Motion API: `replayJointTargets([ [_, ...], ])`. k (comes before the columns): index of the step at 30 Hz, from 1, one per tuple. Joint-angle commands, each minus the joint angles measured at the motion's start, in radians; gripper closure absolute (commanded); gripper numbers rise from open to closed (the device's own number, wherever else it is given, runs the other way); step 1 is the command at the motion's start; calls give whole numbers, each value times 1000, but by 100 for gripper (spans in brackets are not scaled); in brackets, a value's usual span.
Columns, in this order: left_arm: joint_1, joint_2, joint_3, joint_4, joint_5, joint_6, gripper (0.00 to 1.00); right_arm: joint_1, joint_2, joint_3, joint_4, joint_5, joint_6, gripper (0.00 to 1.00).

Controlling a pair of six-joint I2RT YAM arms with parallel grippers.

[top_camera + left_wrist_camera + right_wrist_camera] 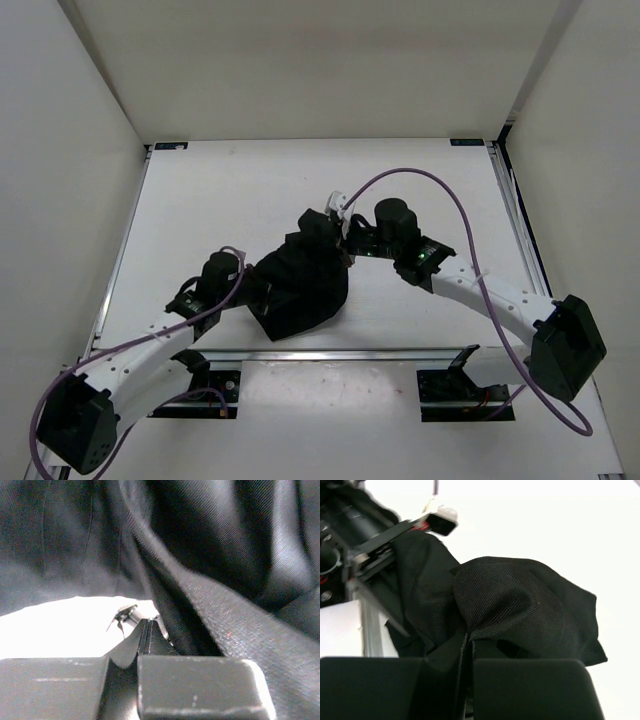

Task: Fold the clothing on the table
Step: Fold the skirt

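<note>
Though hidden overhead, left end effector point(146, 632) and right end effector point(470, 641) pinch clothing point(520, 605) in wrist views.

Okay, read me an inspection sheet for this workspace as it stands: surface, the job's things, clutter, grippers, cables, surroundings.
Surface: white table, matte, with a metal rail along its near edge.
Job's things: black clothing hanging from the grippers above the table, between the two arms, not folded flat.
Clutter: nothing seen.
Grippers: left gripper shut on the clothing's edge; right gripper shut, pinching a fold of it.
Cables: purple cable arcs above the right arm; second purple cable runs along the left arm.
Surroundings: white enclosure walls on three sides.
</note>
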Motion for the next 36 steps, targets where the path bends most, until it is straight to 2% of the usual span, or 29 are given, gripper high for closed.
replayJointTargets([
  [1, -4, -55, -22, -38, -18, -20, 100, -32, 3, 11, 91, 32, 49, 100],
  [7, 144, -244, -90, -170, 45, -10, 100, -64, 16, 20, 95, 38, 73, 100],
  [11, 81, -280, -99, -160, 7, -68, 100, -57, 11, 6, 96, 37, 61, 100],
  [13, 35, -241, -87, -103, -26, -98, 100, -47, 11, -2, 95, 35, 56, 100],
  [16, -1, -140, -20, -78, -37, -54, 100, -41, 10, -20, 88, 38, 46, 100],
  [27, 11, 199, 137, 71, -3, 34, 100, -21, -12, -29, 81, 32, 3, 100],
  [30, 23, 270, 202, 48, 6, 86, 100, -23, -24, -31, 75, 13, -2, 100],
  [36, 66, 331, 191, 69, 20, 140, 100, 8, -53, -23, 50, -55, -43, 100],
])
